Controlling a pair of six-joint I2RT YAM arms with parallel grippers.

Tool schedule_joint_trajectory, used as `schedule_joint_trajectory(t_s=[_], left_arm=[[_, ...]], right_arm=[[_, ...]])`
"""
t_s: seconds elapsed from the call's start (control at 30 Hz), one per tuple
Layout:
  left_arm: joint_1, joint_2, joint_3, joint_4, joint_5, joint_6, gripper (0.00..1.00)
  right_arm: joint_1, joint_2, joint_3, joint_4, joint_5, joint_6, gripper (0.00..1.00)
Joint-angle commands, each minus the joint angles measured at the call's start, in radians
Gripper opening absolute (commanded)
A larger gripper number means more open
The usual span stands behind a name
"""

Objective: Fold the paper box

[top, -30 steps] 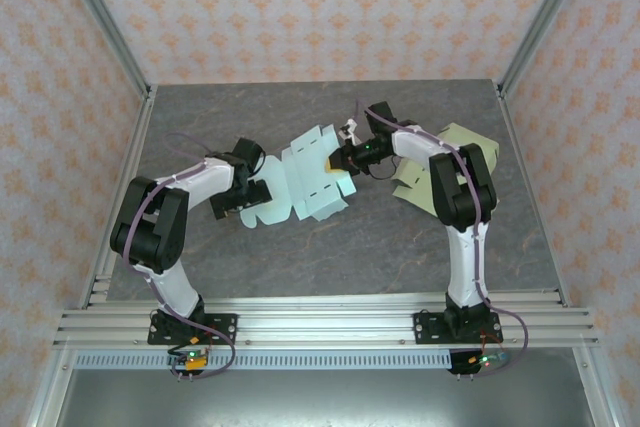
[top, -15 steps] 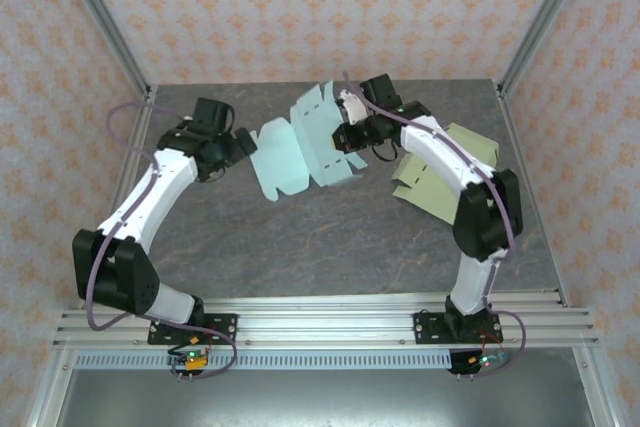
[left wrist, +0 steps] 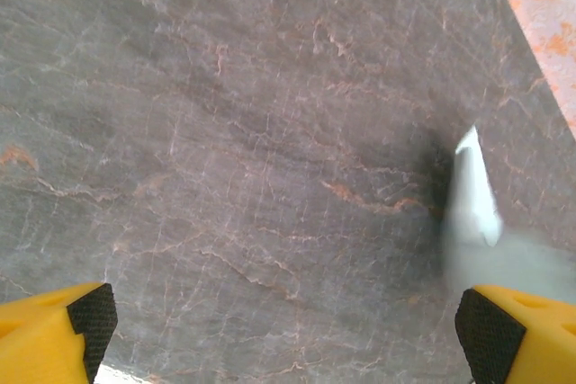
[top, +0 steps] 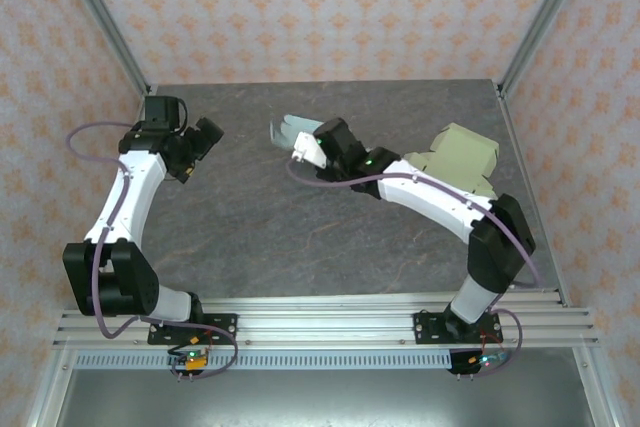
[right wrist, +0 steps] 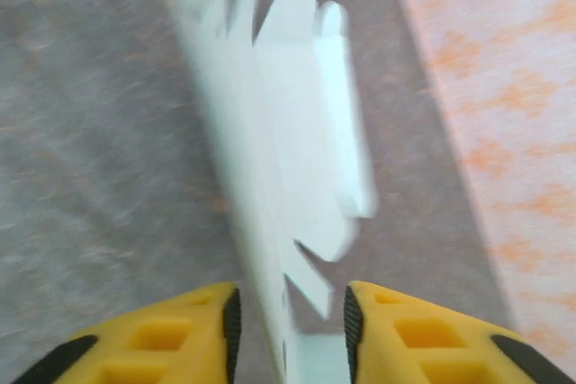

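The light blue paper box blank (top: 289,128) hangs above the table at the back middle, turned nearly edge-on to the top camera. My right gripper (top: 303,144) is partly open around its lower edge. In the right wrist view the sheet (right wrist: 297,132) rises blurred from between the yellow fingers (right wrist: 180,339) of that gripper (right wrist: 288,325), its cut flaps pointing right. My left gripper (top: 200,145) is at the back left, open and holding nothing, well apart from the sheet. Its wrist view shows the gripper (left wrist: 283,325) over bare table, with a blurred sliver of the blank (left wrist: 472,195) at the right.
A second, olive-beige paper blank (top: 458,159) lies at the back right, beside the right arm's forearm. Metal frame posts and patterned walls close in the table (top: 300,237) on the left, right and back.
The left gripper has swung back to the far left. The right gripper has lifted the sheet and turned it edge-on.
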Motion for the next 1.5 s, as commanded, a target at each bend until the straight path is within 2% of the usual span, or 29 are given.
schedule_joint_trajectory(t_s=[0.0, 0.13, 0.2, 0.27, 0.37, 0.43, 0.57, 0.67, 0.77, 0.9, 1.03, 1.13, 1.23, 1.27, 1.33, 1.4, 1.47], left_arm=[[0.003, 0.0, -0.085, 0.059, 0.069, -0.015, 1.0], [-0.008, 0.056, -0.167, 0.161, 0.201, -0.044, 0.97], [-0.044, 0.085, -0.175, 0.176, 0.204, -0.039, 0.97], [-0.1, 0.111, -0.161, 0.18, 0.162, -0.008, 0.97], [-0.182, 0.167, -0.121, 0.172, 0.113, 0.035, 0.97], [-0.216, 0.2, -0.106, 0.17, 0.089, 0.047, 0.97], [-0.238, 0.249, -0.117, 0.213, 0.084, 0.025, 0.97], [-0.238, 0.258, -0.109, 0.2, 0.08, 0.026, 0.97], [-0.237, 0.248, -0.09, 0.174, 0.04, 0.05, 0.97], [-0.228, 0.239, -0.06, 0.134, 0.013, 0.06, 0.97], [-0.216, 0.221, -0.067, 0.152, 0.006, 0.05, 0.97], [-0.201, 0.214, -0.06, 0.141, 0.01, 0.043, 0.97], [-0.183, 0.186, -0.063, 0.137, 0.005, 0.046, 0.97], [-0.173, 0.177, -0.06, 0.13, 0.006, 0.05, 0.97], [-0.148, 0.153, -0.054, 0.112, 0.017, 0.056, 0.97], [-0.125, 0.108, -0.055, 0.104, 0.012, 0.063, 0.97], [-0.11, 0.042, -0.072, 0.124, -0.039, 0.064, 0.97]], right_arm=[[0.01, 0.001, -0.044, -0.079, -0.136, 0.134, 0.4], [-0.019, -0.073, -0.158, -0.002, -0.185, 0.288, 0.41], [-0.073, -0.115, -0.175, 0.03, -0.204, 0.429, 0.41], [-0.145, -0.126, -0.162, 0.037, -0.167, 0.671, 0.51], [-0.275, -0.11, -0.146, -0.044, -0.207, 1.135, 0.49], [-0.323, -0.112, -0.191, -0.074, -0.246, 1.355, 0.46], [-0.332, -0.143, -0.314, -0.02, -0.284, 1.576, 0.47], [-0.335, -0.114, -0.366, 0.04, -0.354, 1.67, 0.47], [-0.335, -0.072, -0.391, 0.129, -0.426, 1.681, 0.47], [-0.335, -0.009, -0.372, 0.17, -0.439, 1.656, 0.46], [-0.335, 0.062, -0.339, 0.207, -0.451, 1.636, 0.4], [-0.335, 0.11, -0.318, 0.208, -0.46, 1.608, 0.29], [-0.336, 0.112, -0.328, 0.243, -0.478, 1.564, 0.06], [-0.336, 0.103, -0.323, 0.242, -0.478, 1.515, 0.01], [-0.337, 0.084, -0.299, 0.233, -0.49, 1.384, 0.0], [-0.334, 0.075, -0.235, 0.185, -0.579, 1.138, 0.0], [-0.328, 0.08, -0.14, 0.015, -0.608, 0.83, 0.0]])
